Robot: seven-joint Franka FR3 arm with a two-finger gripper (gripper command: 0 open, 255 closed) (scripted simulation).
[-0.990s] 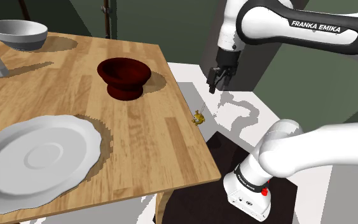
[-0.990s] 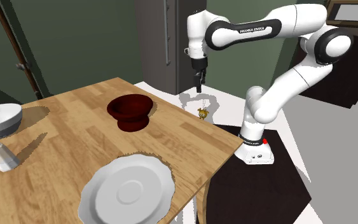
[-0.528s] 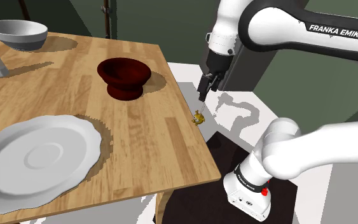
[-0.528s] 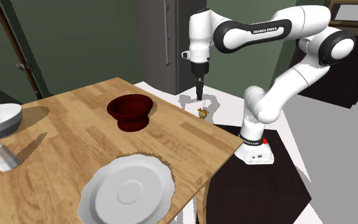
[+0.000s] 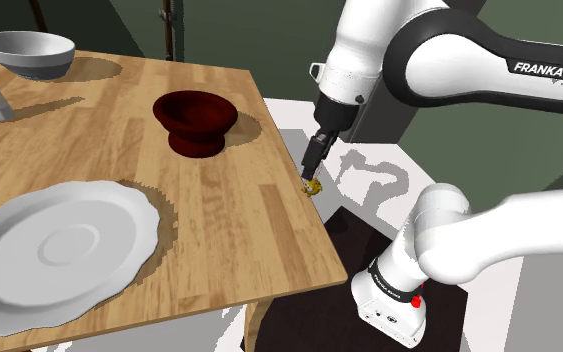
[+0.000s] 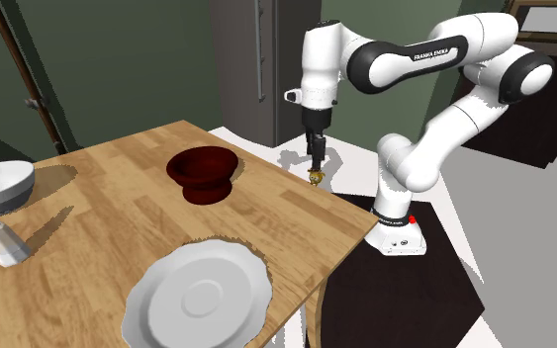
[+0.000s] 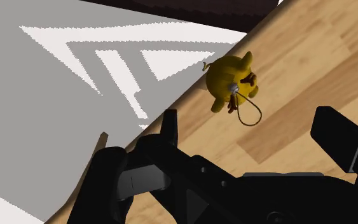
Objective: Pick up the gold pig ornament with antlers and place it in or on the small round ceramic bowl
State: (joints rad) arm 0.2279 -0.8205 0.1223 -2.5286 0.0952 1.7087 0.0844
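The end effector (image 5: 311,168) hangs open just above the yellow pig (image 7: 229,83) at the desk's (image 5: 239,230) edge, gripping nothing; the dark red bowl (image 5: 196,118) stands apart.

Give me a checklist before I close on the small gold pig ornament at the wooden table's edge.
1. Gripper open: ok; the black gripper has its jaws wide apart.
2. Pig between the jaws: not ok; the gold pig ornament lies ahead of the fingertips, untouched.
3. Alignment: ok; the pig sits roughly on the gripper's midline.
4. Margin from the drop: not ok; the pig lies right at the edge of the wooden table.
5. Target bowl: cannot tell; a dark red round bowl and a grey-white round bowl both stand on the table.
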